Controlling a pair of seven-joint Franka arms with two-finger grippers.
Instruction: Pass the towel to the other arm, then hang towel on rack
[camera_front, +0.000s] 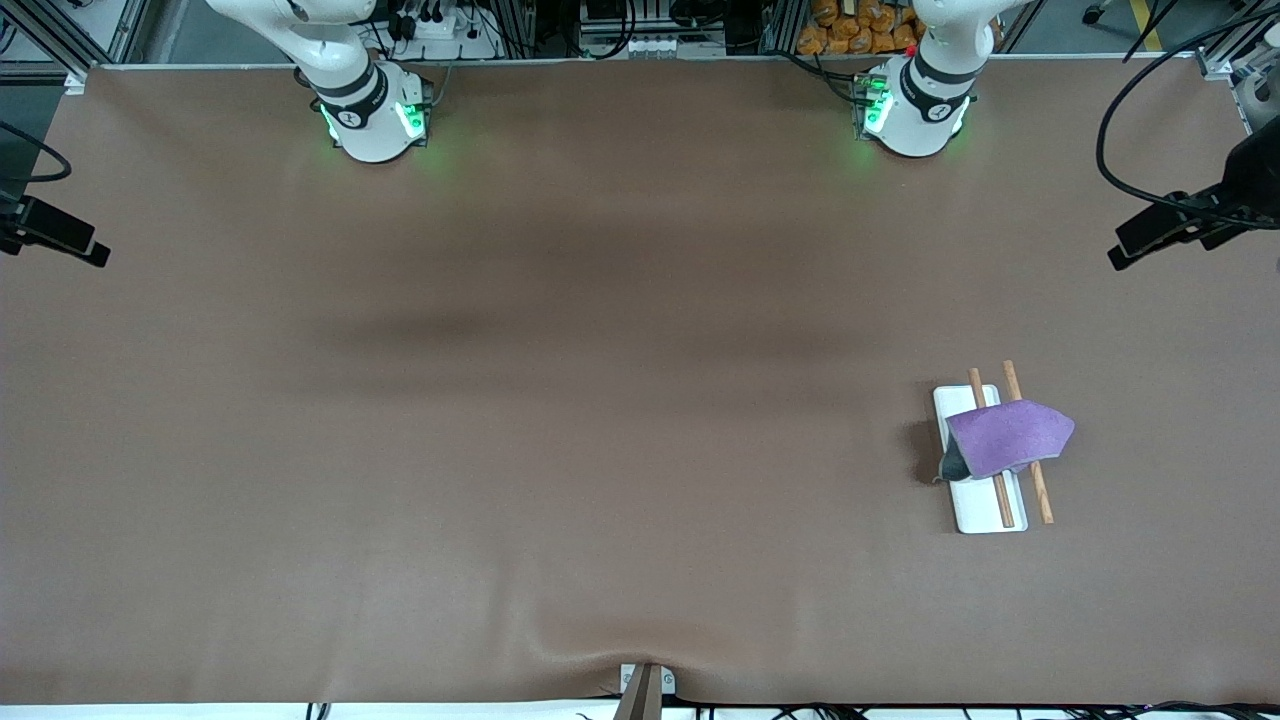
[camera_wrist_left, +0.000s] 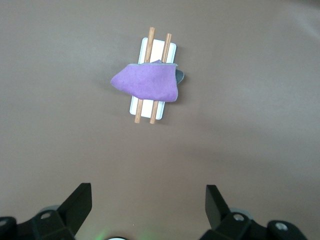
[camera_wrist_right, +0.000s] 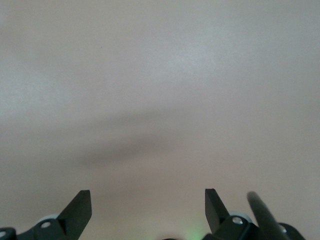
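From the front view, the towel (camera_front: 1008, 436) lies draped across both wooden rods of the rack (camera_front: 987, 512), which sits on the brown worktop (camera_front: 560, 400) toward the left arm's end and nearer to the front camera than the left arm's base; a dark grey corner hangs off the rack's edge on the side toward the right arm, and both grippers show here. In the left wrist view, the left gripper (camera_wrist_left: 148, 205) hangs high over bare worktop short of the rack, its jaws spread wide and holding nothing; the towel sags over the middle of the rods, purple face up, one pointed corner reaching past the rack's base and a grey fold showing at the other edge. In the right wrist view, the right gripper (camera_wrist_right: 147, 205) waits over bare worktop with no rack in sight, jaws likewise wide and empty. The cloth looks light, limp and easily bunched, so it would likely slump when lifted; the overhanging pointed corner, clear of the rods, seems the safest place to pinch without snagging the thin rack.
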